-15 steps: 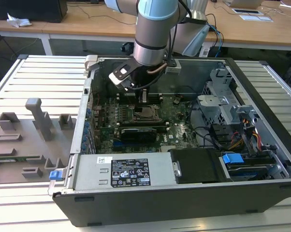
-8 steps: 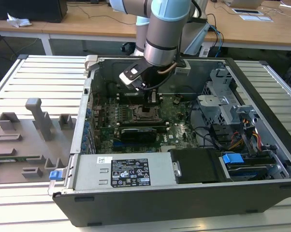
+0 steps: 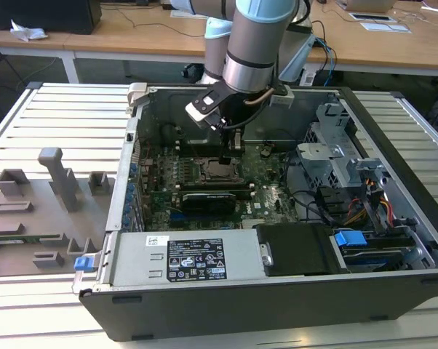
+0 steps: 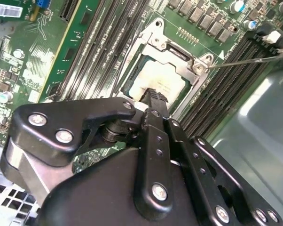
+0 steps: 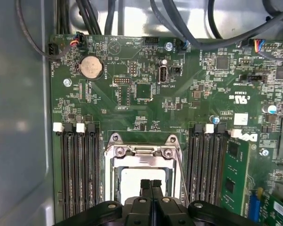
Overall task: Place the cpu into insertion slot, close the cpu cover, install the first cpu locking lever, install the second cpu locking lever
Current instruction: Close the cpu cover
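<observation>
One closed tool (image 5: 151, 183) over cpu (image 5: 129, 187)

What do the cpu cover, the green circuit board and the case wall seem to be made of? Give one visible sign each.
The cpu cover: probably stamped steel, silvery and glossy, with bright glints on its frame. The circuit board: likely lacquered laminate, green, with fine traces and soldered parts. The case wall: apparently sheet metal, dull grey with soft reflections.

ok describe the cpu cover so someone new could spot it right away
In the open computer case, find the green circuit board. Between its banks of long black memory slots, under the gripper, lies the cpu cover: a silvery square frame with a big cut-out.
</observation>
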`<state>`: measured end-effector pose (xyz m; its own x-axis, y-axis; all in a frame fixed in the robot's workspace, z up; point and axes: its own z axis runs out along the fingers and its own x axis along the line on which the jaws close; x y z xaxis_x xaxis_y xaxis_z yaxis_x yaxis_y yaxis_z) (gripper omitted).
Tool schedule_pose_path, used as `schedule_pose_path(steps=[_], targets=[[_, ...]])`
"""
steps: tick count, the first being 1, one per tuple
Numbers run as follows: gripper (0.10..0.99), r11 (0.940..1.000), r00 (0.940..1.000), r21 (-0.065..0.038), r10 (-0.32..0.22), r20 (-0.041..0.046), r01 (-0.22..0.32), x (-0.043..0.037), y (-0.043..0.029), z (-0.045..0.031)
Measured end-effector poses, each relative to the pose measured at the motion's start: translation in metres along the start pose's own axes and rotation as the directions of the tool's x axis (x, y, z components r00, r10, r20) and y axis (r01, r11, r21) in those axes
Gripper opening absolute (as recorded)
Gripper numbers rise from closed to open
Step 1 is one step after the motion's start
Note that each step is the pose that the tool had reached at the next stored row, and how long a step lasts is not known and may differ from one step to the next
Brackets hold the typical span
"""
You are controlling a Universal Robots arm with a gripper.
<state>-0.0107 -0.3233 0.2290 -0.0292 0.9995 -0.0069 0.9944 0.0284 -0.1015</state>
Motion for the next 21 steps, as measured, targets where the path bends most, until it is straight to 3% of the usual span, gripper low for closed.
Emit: schedule_pose_path(steps=[7, 11, 21], targets=[[0.106, 1.0, 1.0, 0.0, 0.0, 0.0, 0.0, -0.0001, -0.0016, -0.0153], [0.106, 1.0, 1.0, 0.0, 0.0, 0.0, 0.0, -0.0003, -0.004, -0.0396], [0.106, 1.0, 1.0, 0.0, 0.0, 0.0, 0.0, -0.0003, -0.0042, -0.0413]])
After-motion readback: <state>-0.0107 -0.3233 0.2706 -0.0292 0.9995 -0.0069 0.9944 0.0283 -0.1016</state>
